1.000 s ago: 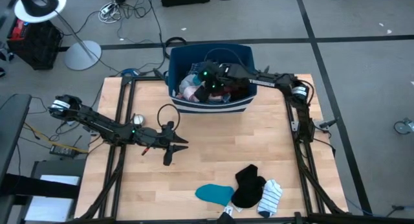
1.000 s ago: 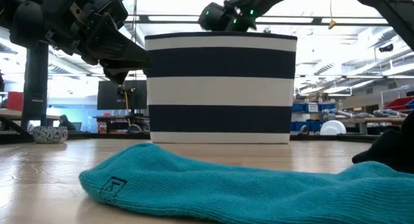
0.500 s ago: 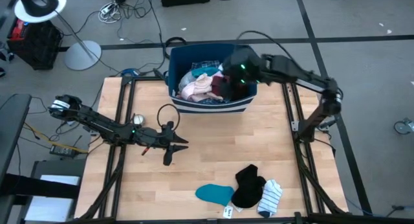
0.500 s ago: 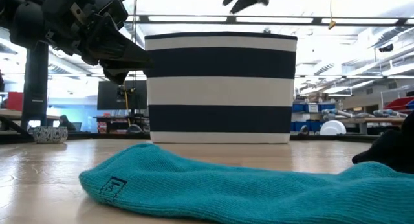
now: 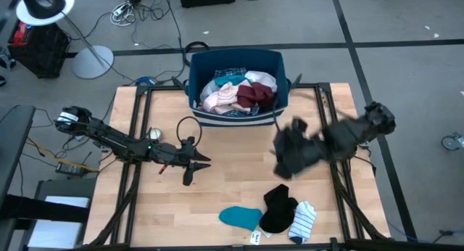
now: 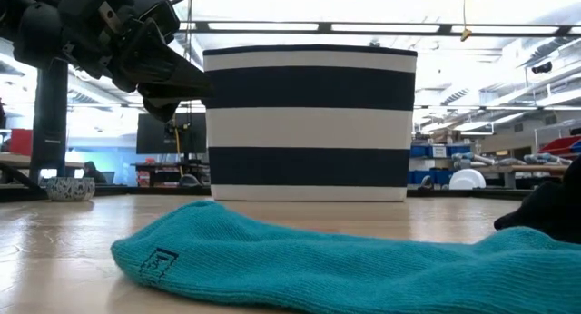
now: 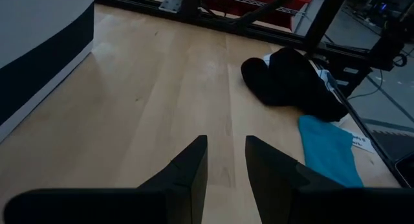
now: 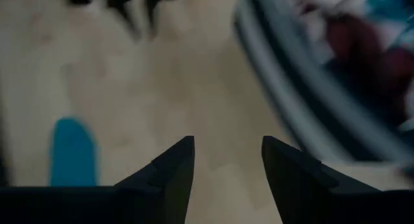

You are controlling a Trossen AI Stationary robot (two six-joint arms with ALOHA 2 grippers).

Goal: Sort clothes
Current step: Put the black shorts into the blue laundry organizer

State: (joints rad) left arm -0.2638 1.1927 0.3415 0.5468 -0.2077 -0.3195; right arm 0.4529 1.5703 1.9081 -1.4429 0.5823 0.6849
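The clothes lie in two places. A heap of pink, maroon, white and plaid pieces (image 5: 238, 93) fills the dark blue bin (image 5: 233, 119) at the table's far edge. A teal sock (image 5: 241, 217), a black piece (image 5: 279, 207) and a striped sock (image 5: 303, 220) lie flat near the front edge. My right gripper (image 5: 286, 155), blurred, hangs open over the table between the bin and those three; its wrist view shows nothing between the fingers of the gripper (image 8: 226, 143). My left gripper (image 5: 205, 162) hovers open and empty at the table's left centre.
Bare wood lies between the bin and the front pieces. The low view shows the teal sock (image 6: 318, 250) close up, with the bin's striped wall (image 6: 309, 123) behind it. A small ball (image 5: 154, 134) sits at the table's left.
My right gripper has risen out of the bin and swung fast toward the table's right and near side. It now hangs over open wood in front of the bin. The heap in the bin shows uncovered where the gripper had been.
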